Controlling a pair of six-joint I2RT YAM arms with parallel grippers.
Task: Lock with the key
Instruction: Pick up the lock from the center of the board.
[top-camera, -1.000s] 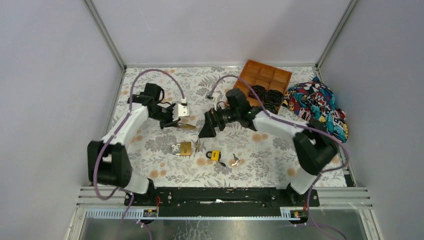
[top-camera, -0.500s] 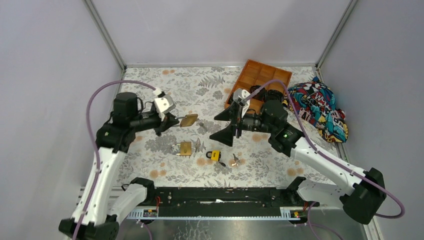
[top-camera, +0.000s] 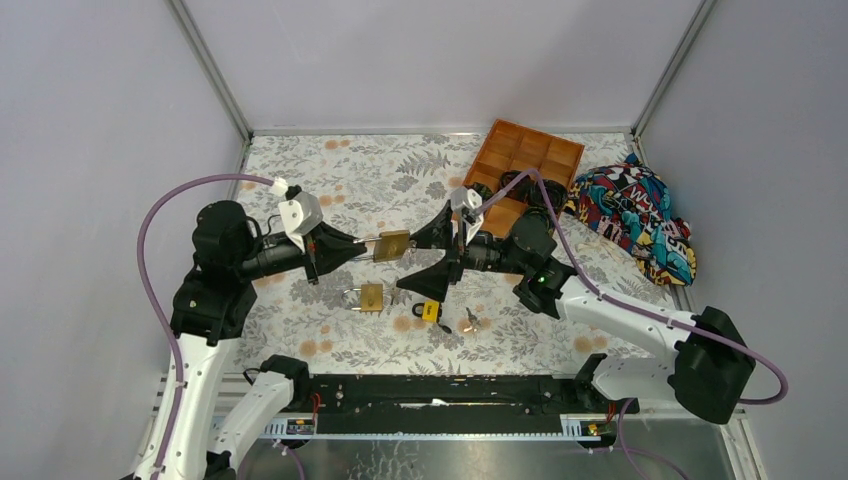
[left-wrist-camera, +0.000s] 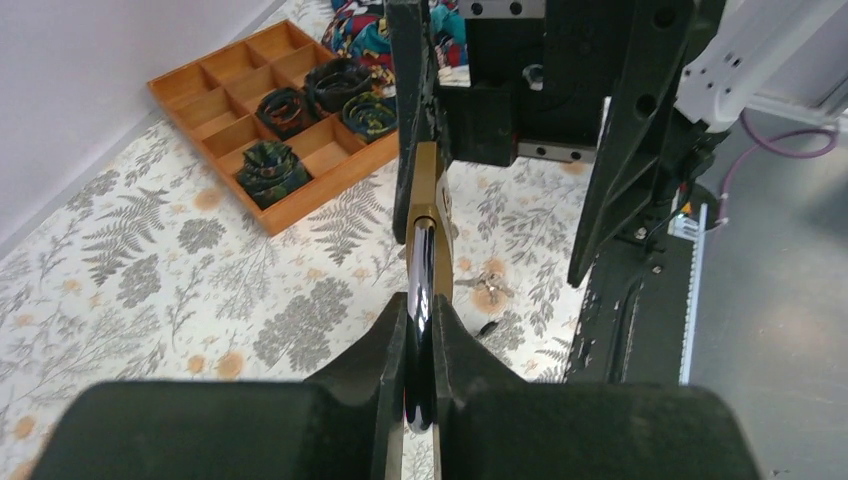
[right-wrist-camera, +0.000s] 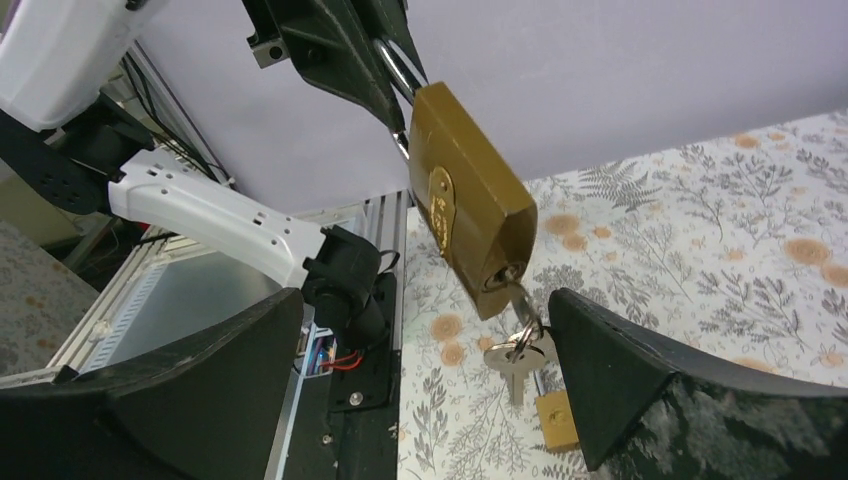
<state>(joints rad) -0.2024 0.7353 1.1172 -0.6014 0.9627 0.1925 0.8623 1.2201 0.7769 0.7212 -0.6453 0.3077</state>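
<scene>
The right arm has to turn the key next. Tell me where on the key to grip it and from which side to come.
Grip the key by its head, the only part sticking out of the bottom face of the padlock. Come in from that end, opposite the shackle clamped in the left gripper. The open right gripper faces it; mind the dangling keyring.

Brass padlock (left-wrist-camera: 434, 208) in the left claw (left-wrist-camera: 420, 318)

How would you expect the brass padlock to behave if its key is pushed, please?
The brass padlock looks solid metal, so it is probably rigid and heavy for its size. Pinched only by its thin shackle in the left jaws, it may pivot when pushed. The dangling keys will likely swing.
</scene>
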